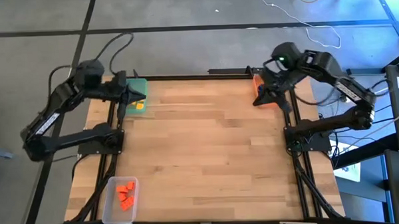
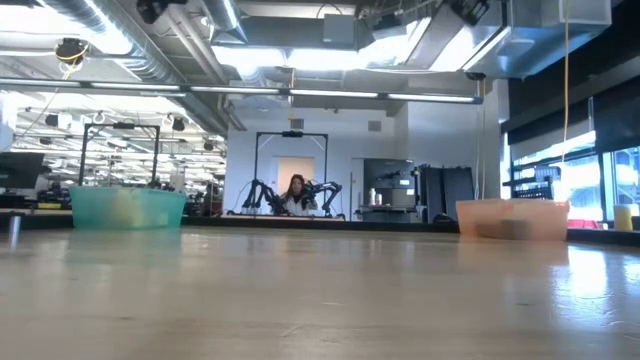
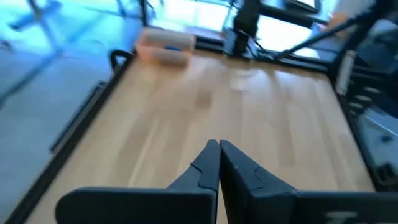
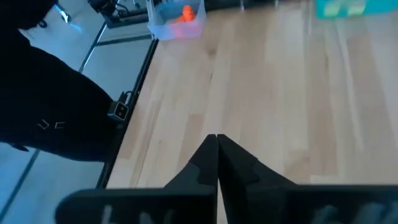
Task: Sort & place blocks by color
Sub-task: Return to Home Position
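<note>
The left gripper (image 3: pixel 217 146) and right gripper (image 4: pixel 216 140), both pressed together and empty, hang by the green bin (image 2: pixel 127 208) and orange bin (image 2: pixel 512 218), so folding home could knock either.

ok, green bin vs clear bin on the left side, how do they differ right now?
Colour: the green bin is tinted teal-green; the clear bin is see-through.
Contents: the green bin holds yellow blocks; the clear bin holds orange-red blocks.
Position: in the high view the green bin sits at the table's top-left corner, partly under the left arm; the clear bin sits bottom-left, uncovered.
Both are rectangular and show one block colour each.
</note>
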Controlling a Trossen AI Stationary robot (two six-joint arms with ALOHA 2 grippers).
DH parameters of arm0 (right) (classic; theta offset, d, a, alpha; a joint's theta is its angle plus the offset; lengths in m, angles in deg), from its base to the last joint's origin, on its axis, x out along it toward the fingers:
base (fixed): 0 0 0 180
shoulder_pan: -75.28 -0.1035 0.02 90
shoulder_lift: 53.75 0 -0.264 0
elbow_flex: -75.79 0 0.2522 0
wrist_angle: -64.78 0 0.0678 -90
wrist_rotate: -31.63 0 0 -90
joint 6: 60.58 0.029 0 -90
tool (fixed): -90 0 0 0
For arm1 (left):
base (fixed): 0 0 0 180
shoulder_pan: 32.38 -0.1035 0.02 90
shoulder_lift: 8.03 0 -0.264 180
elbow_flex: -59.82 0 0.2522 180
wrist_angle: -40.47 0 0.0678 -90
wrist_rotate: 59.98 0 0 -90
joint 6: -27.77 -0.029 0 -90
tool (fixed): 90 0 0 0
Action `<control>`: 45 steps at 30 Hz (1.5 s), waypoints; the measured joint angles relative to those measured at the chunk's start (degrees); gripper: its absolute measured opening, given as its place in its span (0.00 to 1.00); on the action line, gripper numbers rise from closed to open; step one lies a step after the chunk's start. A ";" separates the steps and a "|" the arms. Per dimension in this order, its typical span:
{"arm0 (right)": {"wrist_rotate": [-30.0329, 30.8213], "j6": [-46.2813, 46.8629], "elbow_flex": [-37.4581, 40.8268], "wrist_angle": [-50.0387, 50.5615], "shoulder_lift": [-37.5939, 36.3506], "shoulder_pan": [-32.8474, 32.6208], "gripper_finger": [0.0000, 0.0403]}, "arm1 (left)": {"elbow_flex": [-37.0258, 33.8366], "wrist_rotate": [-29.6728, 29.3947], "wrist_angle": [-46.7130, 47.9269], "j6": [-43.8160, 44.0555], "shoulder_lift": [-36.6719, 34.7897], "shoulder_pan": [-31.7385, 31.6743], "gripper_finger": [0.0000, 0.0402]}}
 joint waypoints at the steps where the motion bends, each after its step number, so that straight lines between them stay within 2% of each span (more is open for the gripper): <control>1: 0.00 -0.34 0.00 -0.04 -0.94 0.00 0.00 | -1.53 -1.22 -1.16 0.92 -1.91 0.00 0.00; 5: 0.12 -0.88 0.00 -0.35 -4.98 0.07 0.00 | -6.79 -6.98 -4.96 3.00 -10.17 0.00 0.00; 10: -0.07 -3.60 2.72 -4.14 -11.64 0.07 0.00 | -14.90 -10.03 -11.50 5.74 -20.97 0.00 0.00; 15: 0.04 0.93 12.54 -11.50 -20.05 0.09 0.00 | -21.37 -12.85 -14.80 9.20 -31.77 0.00 0.00; 24: 1.18 9.39 32.17 -29.67 -37.16 0.09 0.00 | -27.29 -14.37 -16.09 9.46 -44.47 0.00 0.00; 33: 4.54 20.15 48.05 -43.53 -53.63 0.11 0.00 | -29.87 -15.77 -15.19 8.68 -44.15 0.15 0.00; 40: 7.64 16.05 59.24 -56.90 -63.03 0.11 0.00 | -33.97 -14.38 -19.05 9.14 -44.17 0.15 0.00; 45: 7.65 15.99 64.84 -61.11 -66.09 0.11 0.00 | -37.36 -14.09 -21.09 9.27 -44.17 0.15 0.00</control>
